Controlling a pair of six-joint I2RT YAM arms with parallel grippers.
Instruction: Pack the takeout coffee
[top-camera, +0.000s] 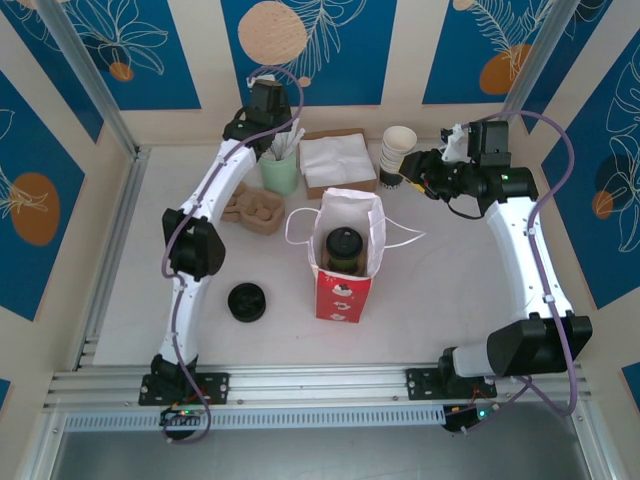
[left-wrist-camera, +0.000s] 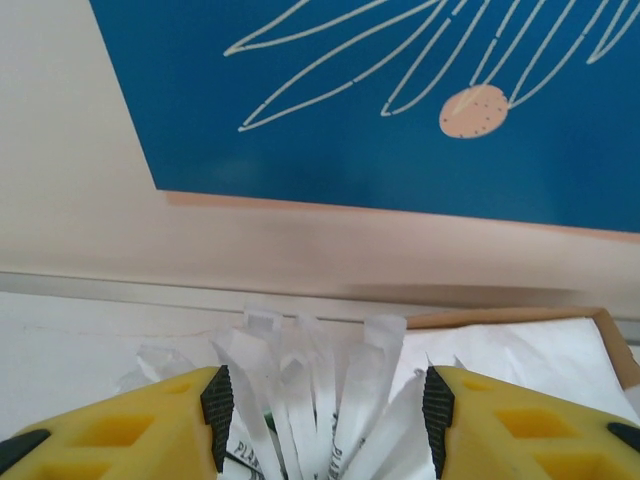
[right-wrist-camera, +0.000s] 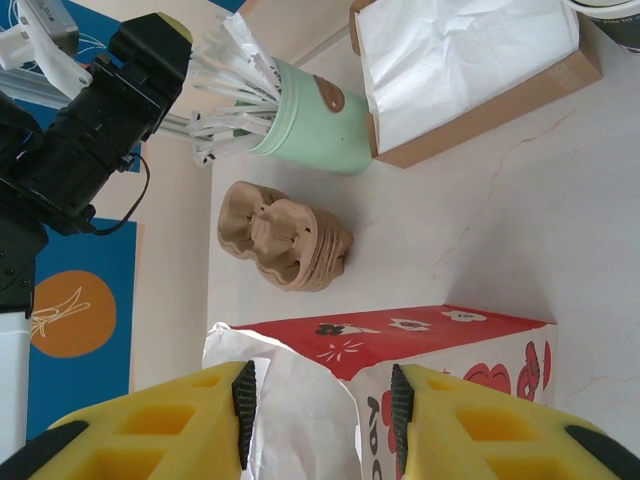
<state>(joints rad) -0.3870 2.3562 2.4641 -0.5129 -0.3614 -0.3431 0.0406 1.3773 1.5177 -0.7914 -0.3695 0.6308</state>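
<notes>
The takeout coffee (top-camera: 343, 248) already stands inside the red-and-white bag (top-camera: 342, 295), so packing looks nearly done; the left pincer (left-wrist-camera: 325, 410) is part open at the wrapped straws (right-wrist-camera: 225, 95), likely a last add-on, and the right pincer (right-wrist-camera: 318, 395) gapes empty.

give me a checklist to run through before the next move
1. Coffee packed: the olive-green paper cup with black plastic lid sits inside the red-and-white paper bag: ok.
2. Bag upright, mouth open: ok.
3. The left end effector straddles the white paper-wrapped sticks in the mint-green cup: ok.
4. Firm grip on those sticks: no.
5. The right end effector open and off the bag: ok.
6. The flat loose black lid lies apart from the bag: ok.
</notes>
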